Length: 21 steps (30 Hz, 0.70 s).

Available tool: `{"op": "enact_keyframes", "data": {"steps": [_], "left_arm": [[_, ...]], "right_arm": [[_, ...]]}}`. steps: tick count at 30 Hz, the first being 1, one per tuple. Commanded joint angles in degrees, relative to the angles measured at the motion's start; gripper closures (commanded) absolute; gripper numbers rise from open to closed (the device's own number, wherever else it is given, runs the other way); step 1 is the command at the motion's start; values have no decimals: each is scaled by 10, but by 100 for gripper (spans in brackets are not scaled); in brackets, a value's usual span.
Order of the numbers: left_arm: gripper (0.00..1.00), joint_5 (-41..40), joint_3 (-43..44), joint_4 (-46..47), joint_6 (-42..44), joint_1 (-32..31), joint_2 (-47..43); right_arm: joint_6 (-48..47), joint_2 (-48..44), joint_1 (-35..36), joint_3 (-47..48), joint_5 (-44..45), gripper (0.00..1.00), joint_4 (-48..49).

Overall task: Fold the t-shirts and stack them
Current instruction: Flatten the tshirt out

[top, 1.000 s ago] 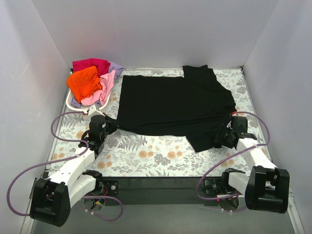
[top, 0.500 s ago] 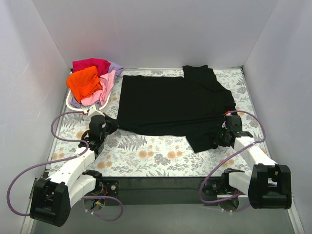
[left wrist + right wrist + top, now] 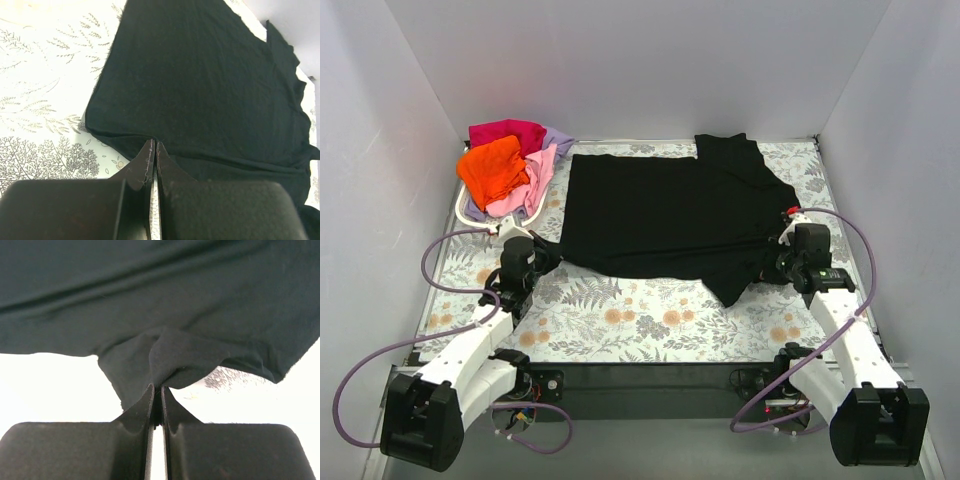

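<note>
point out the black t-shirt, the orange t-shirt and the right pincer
black t-shirt (image 3: 670,215), top view, middle of its body
orange t-shirt (image 3: 492,168), top view, centre of the crumpled cloth
right pincer (image 3: 157,389), right wrist view, midway between its closed fingertips

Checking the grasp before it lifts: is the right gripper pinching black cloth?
Yes, the right gripper is shut on a bunched fold of the black t-shirt, which is drawn in at its fingertips.

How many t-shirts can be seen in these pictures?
5. The black t-shirt lies spread on the table; the orange, pink, magenta-red and lavender ones are heaped in the basket at far left. More may be hidden underneath.
</note>
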Motion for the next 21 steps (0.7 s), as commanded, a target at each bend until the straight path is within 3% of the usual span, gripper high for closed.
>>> {"op": "enact_keyframes", "data": {"steps": [1,8,14,21], "left_arm": [[100,0,-3,11,4,-3,-19],[100,31,-14,36,9,-4,-56],[100,15,-26,26,-3,-6,-138],[100,17,-26,-16,-29,-8,-168]], "right_arm": [[-16,-13,4,49,-36,99,-11],[-47,-15,3,110,-60,99,-26],[-69,-41,3,171,-75,99,-120],[-76,-72,4,210,-79,99,-186]]}}
